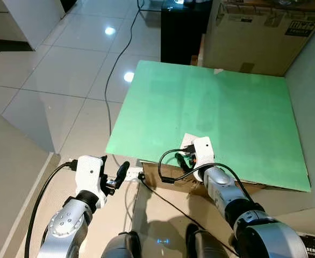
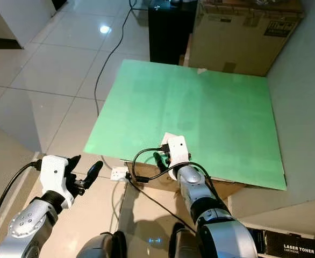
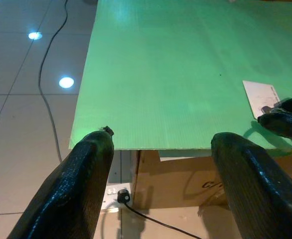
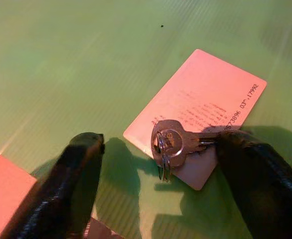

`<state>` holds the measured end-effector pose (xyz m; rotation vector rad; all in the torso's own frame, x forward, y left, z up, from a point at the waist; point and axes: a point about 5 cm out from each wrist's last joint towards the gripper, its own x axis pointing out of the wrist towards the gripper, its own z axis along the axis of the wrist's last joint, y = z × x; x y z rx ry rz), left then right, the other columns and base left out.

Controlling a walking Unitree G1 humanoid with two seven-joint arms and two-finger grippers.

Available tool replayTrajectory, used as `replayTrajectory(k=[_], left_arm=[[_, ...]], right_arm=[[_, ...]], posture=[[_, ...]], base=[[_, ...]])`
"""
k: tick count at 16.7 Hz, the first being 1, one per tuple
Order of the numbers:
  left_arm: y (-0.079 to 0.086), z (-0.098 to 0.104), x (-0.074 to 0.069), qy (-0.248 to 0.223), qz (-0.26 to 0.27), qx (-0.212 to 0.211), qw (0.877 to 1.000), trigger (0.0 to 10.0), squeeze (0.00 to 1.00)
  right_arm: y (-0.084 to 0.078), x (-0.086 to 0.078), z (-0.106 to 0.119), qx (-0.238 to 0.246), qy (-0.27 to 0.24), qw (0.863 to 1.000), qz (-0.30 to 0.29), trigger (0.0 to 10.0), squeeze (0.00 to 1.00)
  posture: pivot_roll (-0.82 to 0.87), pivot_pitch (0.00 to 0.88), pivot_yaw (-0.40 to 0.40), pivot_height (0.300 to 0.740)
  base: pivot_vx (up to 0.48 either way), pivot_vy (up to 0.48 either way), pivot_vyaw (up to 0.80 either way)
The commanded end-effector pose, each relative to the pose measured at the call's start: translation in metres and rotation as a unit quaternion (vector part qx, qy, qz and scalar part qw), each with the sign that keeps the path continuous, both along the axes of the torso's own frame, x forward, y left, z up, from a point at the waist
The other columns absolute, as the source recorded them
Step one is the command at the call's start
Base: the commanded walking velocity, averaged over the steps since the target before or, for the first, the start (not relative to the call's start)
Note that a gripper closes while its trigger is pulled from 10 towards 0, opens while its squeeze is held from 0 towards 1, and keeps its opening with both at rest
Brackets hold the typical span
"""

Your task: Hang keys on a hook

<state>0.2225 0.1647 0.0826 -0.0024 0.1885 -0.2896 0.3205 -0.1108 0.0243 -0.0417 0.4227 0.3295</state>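
Note:
A small bunch of silver keys lies on a white card near the front edge of a green board. My right gripper is open and low over the board, one finger on each side of the keys. The finger by the key blade is at or touching its tip. From the head, that gripper sits just before the card. My left gripper is open and holds nothing, off the board's front left corner, above the floor.
The green board rests on a cardboard box. A large carton and a black cabinet stand behind it. A power strip and a black cable lie on the tiled floor at the left. A grey wall runs along the right.

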Motion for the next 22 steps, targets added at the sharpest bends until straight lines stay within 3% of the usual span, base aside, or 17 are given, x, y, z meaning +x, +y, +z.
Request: replayTrajectory(k=[1, 11, 16, 18, 22], left_arm=[[0.002, -0.004, -0.002, 0.013, 0.002, 0.004, 1.0, 10.0, 0.0], [-0.001, -0.005, 0.0, 0.021, -0.007, 0.002, 1.0, 10.0, 0.0], [-0.005, -0.007, 0.006, 0.02, -0.01, -0.001, 1.0, 10.0, 0.0], [-0.008, -0.008, 0.012, 0.016, -0.011, -0.005, 1.0, 10.0, 0.0], [-0.028, -0.005, 0.039, -0.007, -0.026, -0.025, 0.999, 10.0, 0.0]], right_arm=[[0.003, -0.004, -0.006, -0.004, 0.019, 1.0, 0.005, 0.0, 0.0], [-0.003, -0.008, -0.012, -0.012, 0.031, 0.999, -0.006, 0.0, 0.0], [-0.002, -0.002, -0.003, -0.013, 0.007, 1.0, 0.009, 0.0, 0.0], [0.007, 0.01, 0.015, -0.025, -0.045, 0.998, 0.034, 0.0, 0.0], [0.029, 0.024, 0.05, -0.026, -0.139, 0.985, 0.096, 0.0, 0.0]], posture=[[0.09, 0.237, 0.048, 0.736], [0.08, 0.241, 0.06, 0.736], [0.06, 0.231, 0.056, 0.736], [0.05, 0.202, 0.051, 0.736], [-0.02, 0.115, 0.046, 0.736]], base=[[0.0, 0.0, 0.0], [0.0, 0.0, 0.0], [0.0, 0.0, 0.0], [0.0, 0.0, 0.0], [0.0, 0.0, 0.0]])
